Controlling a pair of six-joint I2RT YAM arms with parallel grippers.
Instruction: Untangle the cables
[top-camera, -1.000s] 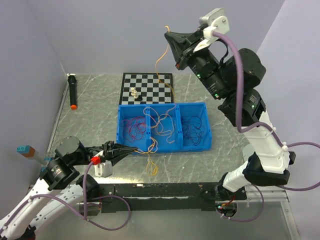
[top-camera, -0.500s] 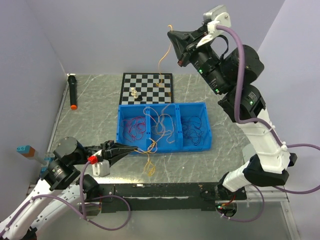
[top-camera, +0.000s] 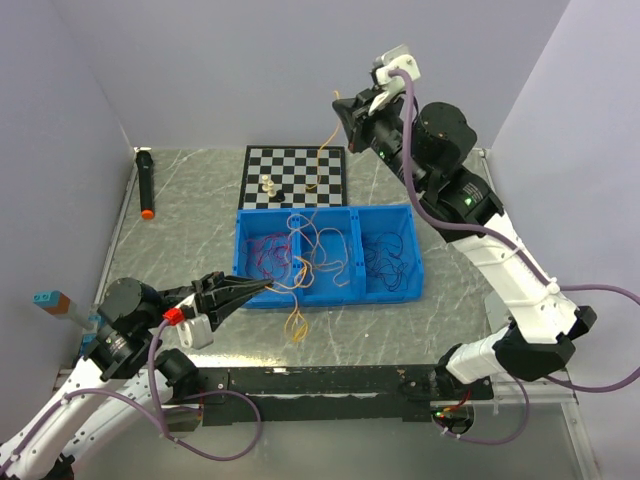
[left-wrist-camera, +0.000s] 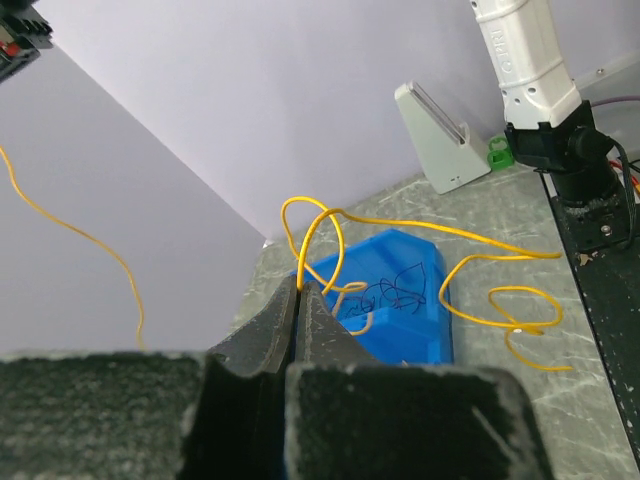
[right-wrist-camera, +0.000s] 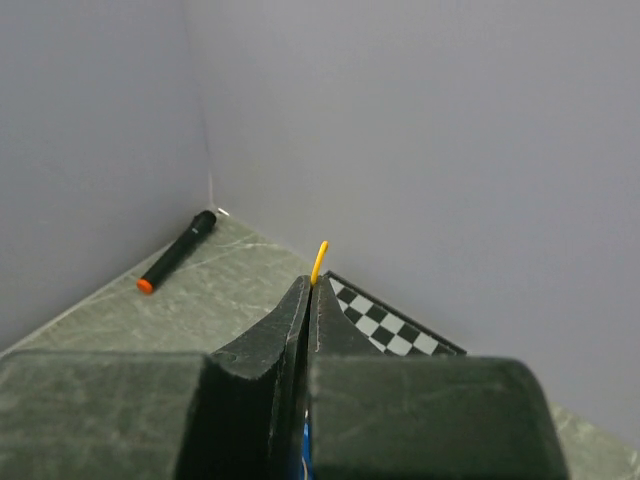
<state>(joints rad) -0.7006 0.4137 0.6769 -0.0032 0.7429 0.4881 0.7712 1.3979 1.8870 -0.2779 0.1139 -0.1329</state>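
A thin orange-yellow cable runs from my raised right gripper down into the middle compartment of a blue bin and out over its front wall to a loop on the table. My left gripper is shut on the same cable at the bin's front edge. In the left wrist view the cable loops away from my shut left gripper. In the right wrist view its end pokes out of my shut right gripper. Red wires lie in the left compartment, dark wires in the right.
A checkerboard with small chess pieces lies behind the bin. A black microphone with an orange tip lies at the far left by the wall; it also shows in the right wrist view. A white stand shows in the left wrist view.
My right gripper has moved down and toward the back wall with the cable end. My left gripper has shifted slightly, and the loop on the table has drawn closer to the bin.
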